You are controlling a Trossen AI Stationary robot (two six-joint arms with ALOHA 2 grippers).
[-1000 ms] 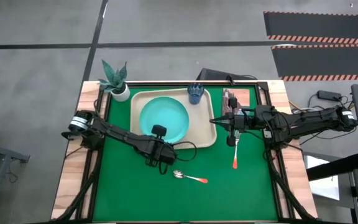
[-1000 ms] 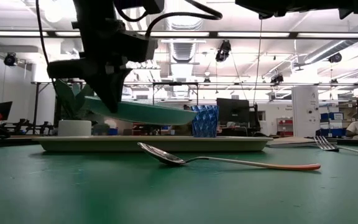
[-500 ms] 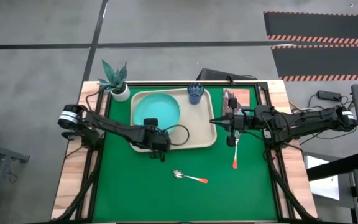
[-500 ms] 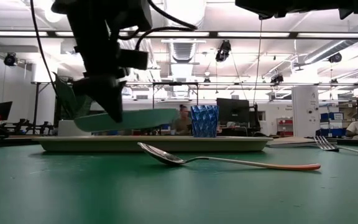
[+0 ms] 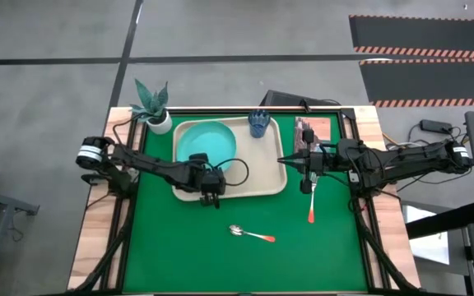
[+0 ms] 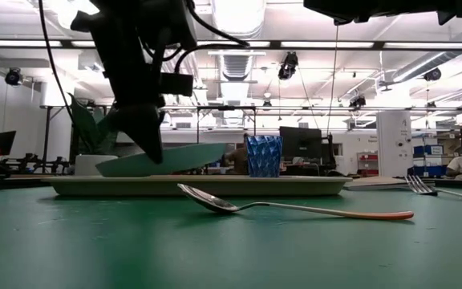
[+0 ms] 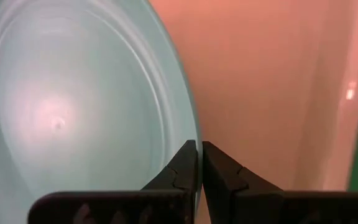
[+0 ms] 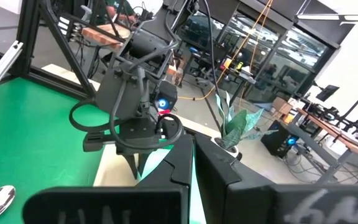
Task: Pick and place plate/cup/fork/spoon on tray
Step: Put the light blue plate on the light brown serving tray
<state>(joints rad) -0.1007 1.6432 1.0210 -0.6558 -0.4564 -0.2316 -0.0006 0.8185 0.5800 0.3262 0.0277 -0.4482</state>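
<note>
The turquoise plate [image 5: 206, 141] is over the left half of the beige tray [image 5: 262, 177]. In the low view the plate [image 6: 175, 158] is tilted, its left side lower. My left gripper [image 5: 207, 174] is shut on the plate's near rim. The blue cup [image 5: 258, 123] stands upright in the tray's far right corner. The spoon [image 5: 249, 233] lies on the green mat near the tray. The fork [image 5: 311, 201] lies on the mat to the tray's right. My right gripper [image 5: 283, 161] hovers shut and empty above the tray's right edge. My left gripper pinches the plate's near rim [image 7: 190, 134] between its two fingers [image 7: 182, 168], one above the rim and one below. The fingers come from the near side, slanting down. The plate hangs tilted, its left side [image 6: 107, 169] down by the tray; whether it touches there I cannot tell.
A white pot with a green plant [image 5: 156, 111] stands at the table's far left corner, close to the tray. A flat card or booklet lies at the far right. The near half of the green mat [image 5: 179, 255] holds only the spoon.
My left gripper has carried the plate toward the table's far edge and a little left, farther onto the tray, and gone down. The plate has sunk closer to the tray and tipped, its left side dropping lowest. The gripper stays shut on the rim.
</note>
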